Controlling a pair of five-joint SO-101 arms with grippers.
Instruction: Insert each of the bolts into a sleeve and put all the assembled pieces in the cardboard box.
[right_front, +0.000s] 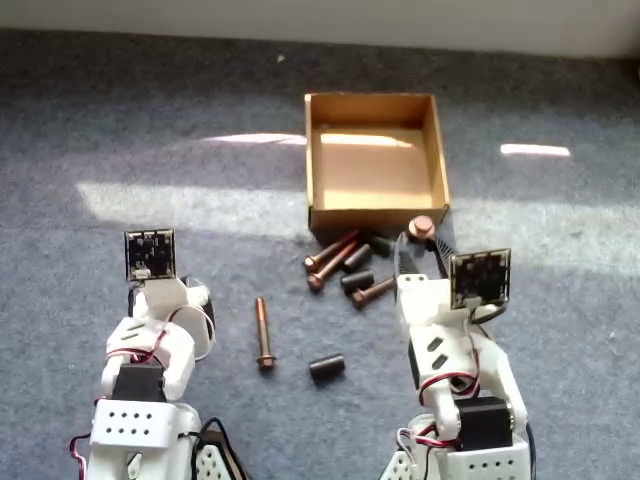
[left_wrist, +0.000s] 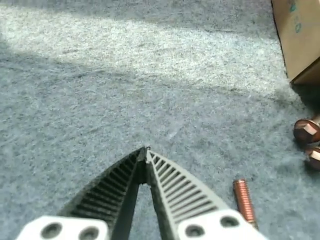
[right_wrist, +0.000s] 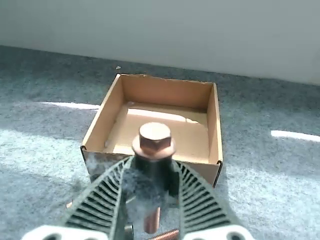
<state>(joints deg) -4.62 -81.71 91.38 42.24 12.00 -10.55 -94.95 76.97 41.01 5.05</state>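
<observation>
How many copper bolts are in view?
5 bolts: one alone between the arms, three in the pile before the cardboard box, one gripped in the right arm's jaws. More may hide beneath that arm.

left end effector (left_wrist: 145, 150): fingers together, low; right end effector (right_wrist: 151, 162): clamped on bolt (right_wrist: 154, 137)

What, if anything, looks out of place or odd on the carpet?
Nothing looks damaged or spilled. One stray bolt and one stray sleeve lie apart from the cluster of bolts and sleeves beside the cardboard box, nearer the arms. The right gripper holds an upright bolt, head up.
</observation>
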